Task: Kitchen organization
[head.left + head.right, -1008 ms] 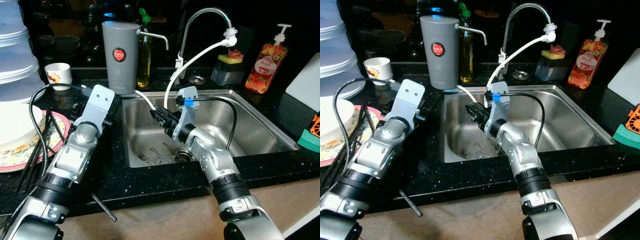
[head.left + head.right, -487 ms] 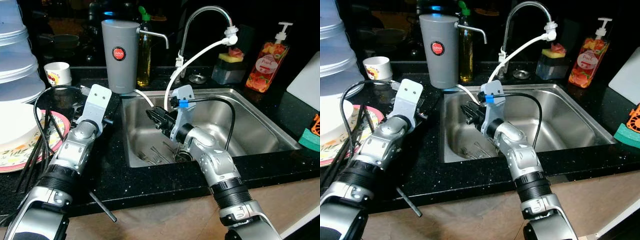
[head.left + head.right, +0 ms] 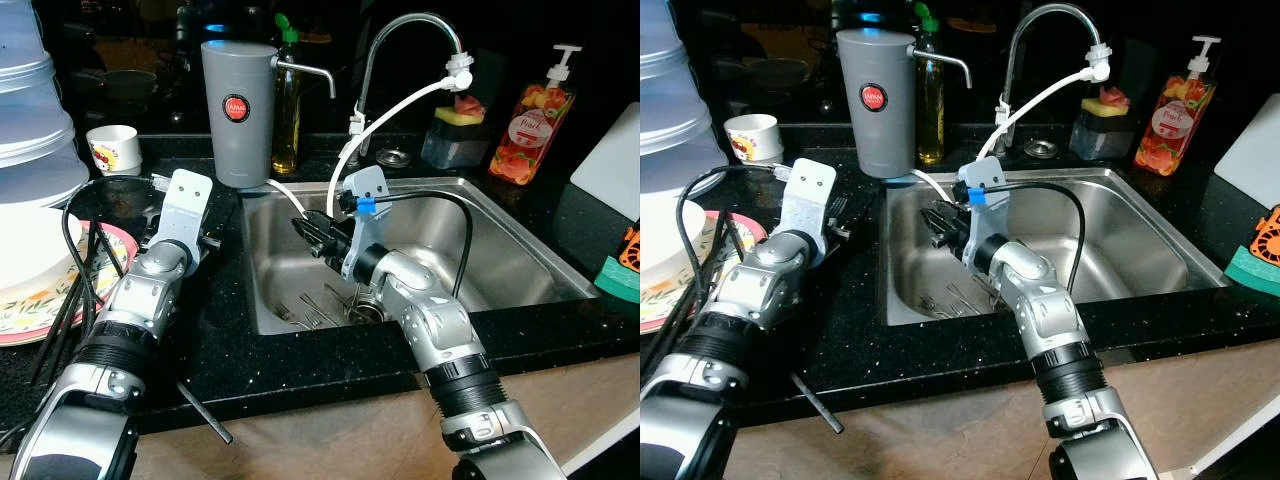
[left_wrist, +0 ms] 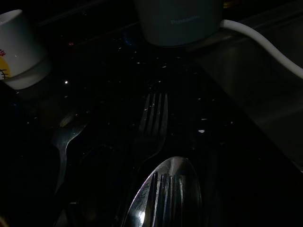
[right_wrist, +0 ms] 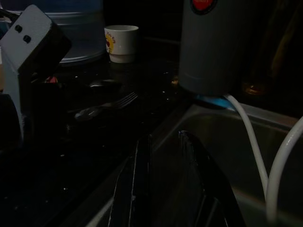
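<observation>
Several forks (image 3: 308, 312) lie on the floor of the steel sink (image 3: 520, 250) near the drain (image 3: 365, 312). My right gripper (image 3: 312, 228) hovers above the sink's left part, open, nothing between its fingers (image 5: 137, 189), pointing at the counter. More cutlery lies on the black counter (image 3: 300, 370) left of the sink: a fork (image 4: 154, 113) and a spoon (image 4: 165, 189). My left gripper (image 3: 205, 238) holds another spoon and fork low over this cutlery, mostly hidden behind its grey wrist plate (image 3: 187, 197).
A grey water dispenser (image 3: 238, 110), a cup (image 3: 113, 148) and an oil bottle (image 3: 288, 100) stand behind. Plates (image 3: 30, 290) and stacked tubs (image 3: 30, 120) sit far left. A faucet (image 3: 410, 30) with white hose (image 3: 345, 170), a soap bottle (image 3: 530, 125) and a black stick (image 3: 205, 415) are nearby.
My left arm has drawn a little to the left over the counter cutlery. The right gripper has edged slightly left and up toward the sink's left wall.
</observation>
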Robot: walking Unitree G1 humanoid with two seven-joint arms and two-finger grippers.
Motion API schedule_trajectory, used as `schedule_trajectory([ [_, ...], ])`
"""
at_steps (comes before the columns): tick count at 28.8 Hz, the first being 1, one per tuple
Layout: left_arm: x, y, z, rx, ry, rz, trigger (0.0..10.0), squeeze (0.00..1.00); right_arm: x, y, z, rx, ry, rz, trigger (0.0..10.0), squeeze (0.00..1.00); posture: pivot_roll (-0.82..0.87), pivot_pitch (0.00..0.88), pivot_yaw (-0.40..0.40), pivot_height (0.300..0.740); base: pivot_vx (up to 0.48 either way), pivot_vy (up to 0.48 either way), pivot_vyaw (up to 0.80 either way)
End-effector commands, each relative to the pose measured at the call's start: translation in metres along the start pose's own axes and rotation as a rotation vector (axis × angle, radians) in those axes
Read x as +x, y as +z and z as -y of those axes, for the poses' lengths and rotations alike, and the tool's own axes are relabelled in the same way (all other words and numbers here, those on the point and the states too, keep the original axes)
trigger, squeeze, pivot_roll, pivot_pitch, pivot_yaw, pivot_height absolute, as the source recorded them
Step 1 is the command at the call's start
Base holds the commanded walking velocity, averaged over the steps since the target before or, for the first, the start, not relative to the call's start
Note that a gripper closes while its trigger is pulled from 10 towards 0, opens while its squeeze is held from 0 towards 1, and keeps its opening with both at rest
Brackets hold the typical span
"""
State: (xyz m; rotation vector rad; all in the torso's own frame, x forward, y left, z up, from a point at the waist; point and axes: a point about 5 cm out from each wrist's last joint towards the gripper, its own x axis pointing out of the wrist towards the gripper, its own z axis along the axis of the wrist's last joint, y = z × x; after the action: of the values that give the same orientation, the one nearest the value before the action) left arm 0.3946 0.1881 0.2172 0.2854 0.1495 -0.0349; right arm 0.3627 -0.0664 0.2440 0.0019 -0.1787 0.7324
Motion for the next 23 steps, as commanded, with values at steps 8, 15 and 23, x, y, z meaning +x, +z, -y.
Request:
schedule_trajectory([
  [8,0.0016,-0.0153,0.0050,-0.022,-0.020,-0.073,0.0,0.00,-0.0030,-0.0040,0.0021,0.008,-0.009,-0.028,10.0,0.00,-0.04,0.080,-0.042,0.740,0.000,0.000,0.00],
  [15,0.0015,-0.0150,0.0051,-0.028,-0.023,-0.069,0.0,0.00,-0.0041,-0.0031,0.0064,0.018,-0.025,-0.029,10.0,0.00,-0.04,0.081,-0.042,0.740,0.000,0.000,0.00],
  [23,0.0010,-0.0123,0.0017,-0.028,-0.011,-0.056,0.0,0.00,-0.0031,-0.0019,0.0078,0.031,-0.033,-0.022,10.0,0.00,-0.04,0.080,-0.043,0.740,0.000,0.000,0.00],
])
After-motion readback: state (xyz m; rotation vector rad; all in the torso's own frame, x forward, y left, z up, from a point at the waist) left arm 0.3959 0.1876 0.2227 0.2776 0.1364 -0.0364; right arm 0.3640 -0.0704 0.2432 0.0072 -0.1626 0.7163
